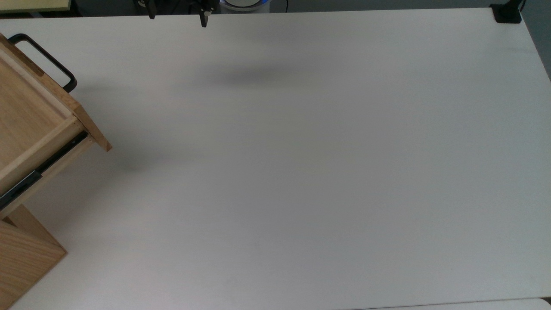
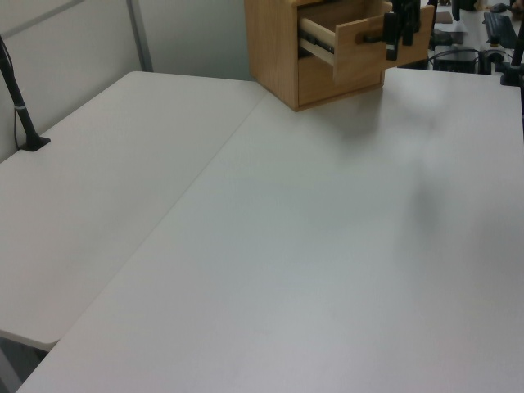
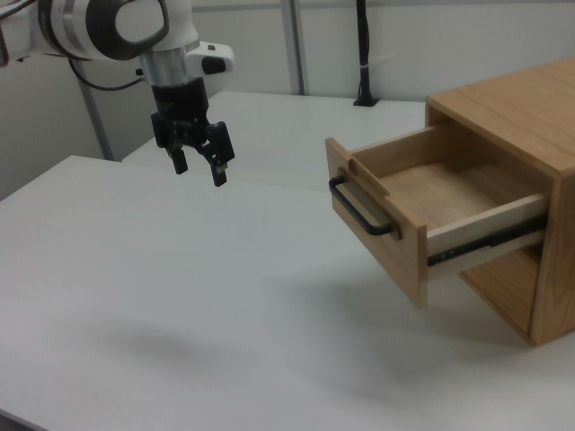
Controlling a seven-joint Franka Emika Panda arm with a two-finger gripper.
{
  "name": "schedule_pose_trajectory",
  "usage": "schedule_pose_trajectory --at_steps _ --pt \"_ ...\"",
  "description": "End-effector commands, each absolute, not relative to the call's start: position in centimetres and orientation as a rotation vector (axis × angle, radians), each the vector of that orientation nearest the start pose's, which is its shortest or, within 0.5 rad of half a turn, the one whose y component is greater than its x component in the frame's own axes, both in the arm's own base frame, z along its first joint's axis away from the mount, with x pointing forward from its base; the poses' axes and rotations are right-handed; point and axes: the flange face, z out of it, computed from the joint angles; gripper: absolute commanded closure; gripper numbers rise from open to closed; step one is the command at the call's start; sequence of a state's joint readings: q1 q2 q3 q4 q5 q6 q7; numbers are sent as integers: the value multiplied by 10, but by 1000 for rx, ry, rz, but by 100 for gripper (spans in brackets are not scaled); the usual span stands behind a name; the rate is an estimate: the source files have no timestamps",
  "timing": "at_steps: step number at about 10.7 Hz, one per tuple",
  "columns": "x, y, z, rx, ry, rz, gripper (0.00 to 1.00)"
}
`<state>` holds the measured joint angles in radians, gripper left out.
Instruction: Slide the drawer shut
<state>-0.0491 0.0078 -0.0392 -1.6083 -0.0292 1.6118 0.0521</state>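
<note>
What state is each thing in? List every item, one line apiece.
drawer: pulled well out of its cabinet, empty inside, side rail exposed.
handle: on the drawer's front panel, nothing touching it.
cabinet: standing on the table, upper drawer open; the left view shows a lower drawer front flush.
tool: open, holding nothing, hanging above the table clear of the drawer.
table: bare white top.

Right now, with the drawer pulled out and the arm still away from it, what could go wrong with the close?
The open gripper hangs in the air apart from the drawer, so it could snag the handle on approach. The cabinet sits loose on the table, and an off-centre push could shift it.
</note>
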Motion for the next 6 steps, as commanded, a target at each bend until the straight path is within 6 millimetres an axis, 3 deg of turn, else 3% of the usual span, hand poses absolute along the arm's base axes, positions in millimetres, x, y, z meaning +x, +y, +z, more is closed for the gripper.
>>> schedule_pose_trajectory --at_steps 1,2,5,6 --pt "557 -47 612 -3143 256 36 0" --pt "557 -47 612 -3140 287 36 1" --pt "559 -57 610 -3089 567 19 45" --pt "560 -59 610 -3072 664 19 52"
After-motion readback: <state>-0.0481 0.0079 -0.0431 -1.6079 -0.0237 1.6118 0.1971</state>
